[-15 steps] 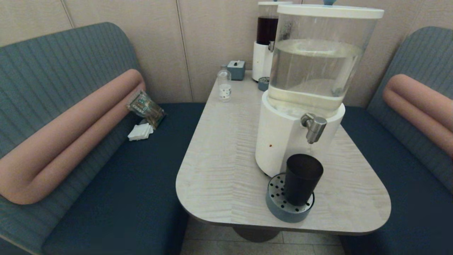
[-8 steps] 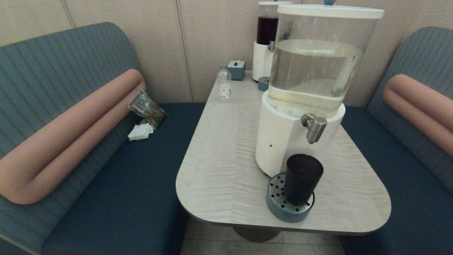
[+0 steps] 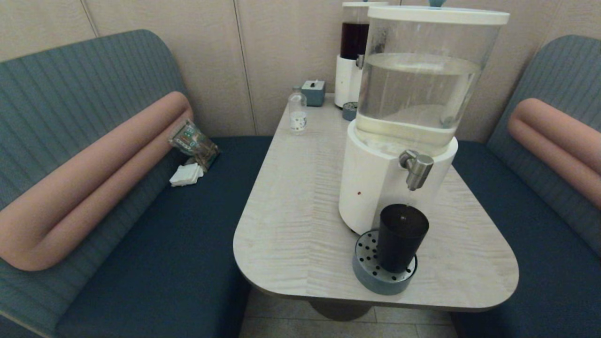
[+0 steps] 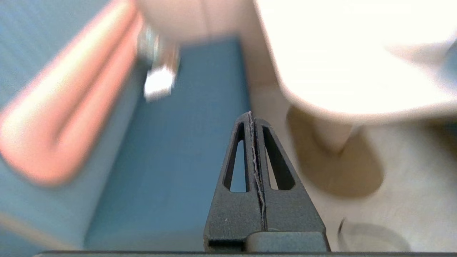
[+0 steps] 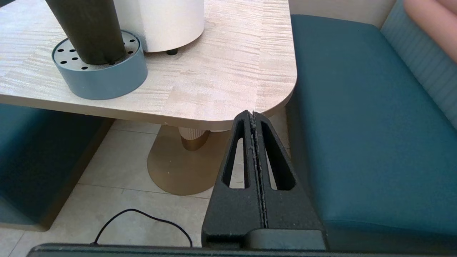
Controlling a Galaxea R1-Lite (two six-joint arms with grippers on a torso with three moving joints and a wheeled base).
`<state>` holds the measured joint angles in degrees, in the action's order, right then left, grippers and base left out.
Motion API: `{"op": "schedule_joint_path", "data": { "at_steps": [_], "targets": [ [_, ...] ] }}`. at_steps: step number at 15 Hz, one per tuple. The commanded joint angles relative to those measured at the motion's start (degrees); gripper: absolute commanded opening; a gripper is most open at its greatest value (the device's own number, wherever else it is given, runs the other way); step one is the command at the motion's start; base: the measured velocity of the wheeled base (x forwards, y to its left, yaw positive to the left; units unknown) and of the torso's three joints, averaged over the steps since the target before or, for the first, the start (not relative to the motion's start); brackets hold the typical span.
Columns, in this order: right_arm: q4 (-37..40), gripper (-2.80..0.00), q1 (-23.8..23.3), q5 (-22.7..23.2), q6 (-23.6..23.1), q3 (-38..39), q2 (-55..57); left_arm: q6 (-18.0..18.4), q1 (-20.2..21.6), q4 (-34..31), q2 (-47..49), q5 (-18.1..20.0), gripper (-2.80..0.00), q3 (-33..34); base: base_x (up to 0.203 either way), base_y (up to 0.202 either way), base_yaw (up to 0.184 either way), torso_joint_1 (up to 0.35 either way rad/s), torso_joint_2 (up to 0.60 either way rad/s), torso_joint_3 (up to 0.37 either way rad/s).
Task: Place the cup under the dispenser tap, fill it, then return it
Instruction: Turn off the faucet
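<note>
The dark tumbler cup stands upright on the round blue-grey drip tray, directly under the silver dispenser tap of the big clear-tank, white-base dispenser. Drops of water fall from the nozzle into the cup. The right wrist view shows the cup's lower part on the tray. Neither arm appears in the head view. My right gripper is shut and empty, low by the table's near right corner. My left gripper is shut and empty, low beside the left bench.
Farther back on the table are a small clear bottle, a blue-grey box and a slim dark-liquid dispenser. Padded benches flank the table; a packet and napkins lie on the left seat. A black cable runs on the floor.
Drops still show between the nozzle and the cup. The cup and everything else keep their places.
</note>
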<state>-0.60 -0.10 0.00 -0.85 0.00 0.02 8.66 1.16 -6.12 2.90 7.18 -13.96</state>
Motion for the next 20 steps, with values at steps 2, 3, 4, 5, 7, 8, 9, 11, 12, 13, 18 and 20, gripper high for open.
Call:
{"op": "schedule_joint_path", "data": {
  "at_steps": [2, 3, 4, 5, 7, 8, 9, 11, 12, 13, 18, 20],
  "targets": [
    [-0.02, -2.80, 0.01, 0.00, -0.03, 0.09, 0.15, -5.10, -0.33, -0.52, 14.12, 3.10, -2.80, -21.66, 0.000, 0.000, 0.000, 0.000, 0.00, 0.000],
    [-0.02, -2.80, 0.01, 0.00, -0.03, 0.09, 0.15, -8.91, -0.46, -0.70, 20.19, 5.33, -2.80, -29.54, 0.000, 0.000, 0.000, 0.000, 0.00, 0.000],
    [-0.02, -2.80, 0.01, 0.00, -0.11, 0.09, 0.15, -13.95, -0.56, -0.79, 26.63, 7.43, -2.80, -37.60, 0.000, 0.000, 0.000, 0.000, 0.00, 0.000],
    [-0.02, -2.80, 0.01, 0.00, -0.03, 0.09, 0.15, -20.26, -0.62, -0.86, 33.49, 9.24, -2.80, -45.00, 0.000, 0.000, 0.000, 0.000, 0.00, 0.000],
    [-0.02, -2.80, 0.01, 0.00, -0.03, 0.09, 0.15, -30.52, -0.74, -0.48, 46.38, 11.93, -2.80, -54.30, 0.000, 0.000, 0.000, 0.000, 0.00, 0.000],
    [-0.02, -2.80, 0.01, 0.00, -0.03, 0.09, 0.15, -33.05, -0.78, 0.25, 52.09, 14.28, -2.80, -56.39, 0.000, 0.000, 0.000, 0.000, 0.00, 0.000],
    [-0.02, -2.80, 0.01, 0.00, -0.03, 0.09, 0.15, -33.77, -0.79, 0.87, 56.99, 18.21, -2.80, -57.31, 0.000, 0.000, 0.000, 0.000, 0.00, 0.000],
    [-0.02, -2.80, 0.01, 0.00, -0.12, 0.09, 0.15, -30.99, -0.86, 1.20, 64.74, 27.29, -2.80, -57.36, 0.000, 0.000, 0.000, 0.000, 0.00, 0.000],
    [-0.02, -2.80, 0.01, 0.00, -0.03, 0.09, 0.15, -28.94, -1.04, 0.81, 67.61, 32.09, -2.80, -57.08, 0.000, 0.000, 0.000, 0.000, 0.00, 0.000],
    [-0.02, -2.80, 0.01, 0.00, -0.03, 0.09, 0.15, -28.00, -1.26, 0.41, 69.45, 37.13, -2.80, -56.77, 0.000, 0.000, 0.000, 0.000, 0.00, 0.000],
    [-0.02, -2.80, 0.01, 0.00, -0.03, 0.09, 0.15, -41.82, -9.50, 10.24, 73.78, 41.95, -2.80, -50.08, 0.000, 0.000, 0.000, 0.000, 0.00, 0.000],
    [-0.02, -2.80, 0.01, 0.00, -0.03, 0.09, 0.15, -48.70, -13.13, 25.48, 75.74, 42.01, -2.80, -44.90, 0.000, 0.000, 0.000, 0.000, 0.00, 0.000]
  ]
}}
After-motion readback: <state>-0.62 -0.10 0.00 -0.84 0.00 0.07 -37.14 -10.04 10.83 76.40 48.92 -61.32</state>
